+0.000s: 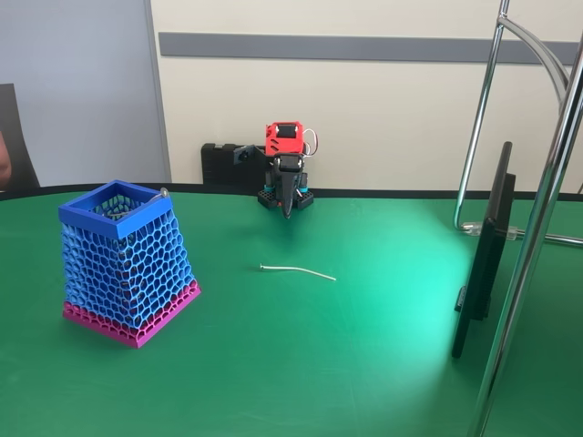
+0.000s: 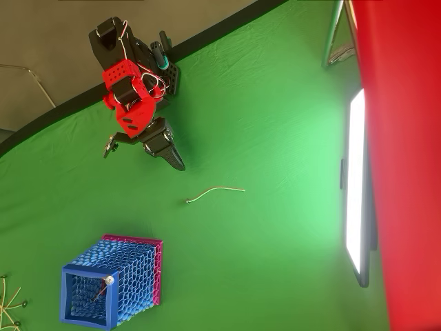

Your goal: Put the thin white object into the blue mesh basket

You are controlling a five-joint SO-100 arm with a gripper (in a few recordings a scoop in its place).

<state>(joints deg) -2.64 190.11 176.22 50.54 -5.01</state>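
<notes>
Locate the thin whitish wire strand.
The thin whitish wire strand lies on the green table mid-frame in the fixed view, right of the blue mesh basket and in front of the gripper.

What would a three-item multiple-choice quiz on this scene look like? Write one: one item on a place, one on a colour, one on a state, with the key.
1. Where is the thin white object?
A. inside the basket
B. on the green table, apart from the basket
C. in the gripper

2. What colour is the base of the blue mesh basket?
A. magenta
B. yellow
C. black

3. What is the gripper doing?
A. holding the strand
B. pressing on the basket rim
C. holding nothing, tip pointing down near the arm's base

Key: 1 B, it lies on bare table cloth in both views; 2 A, a magenta band shows under the mesh; 3 C, it hangs well back from the strand.
</notes>
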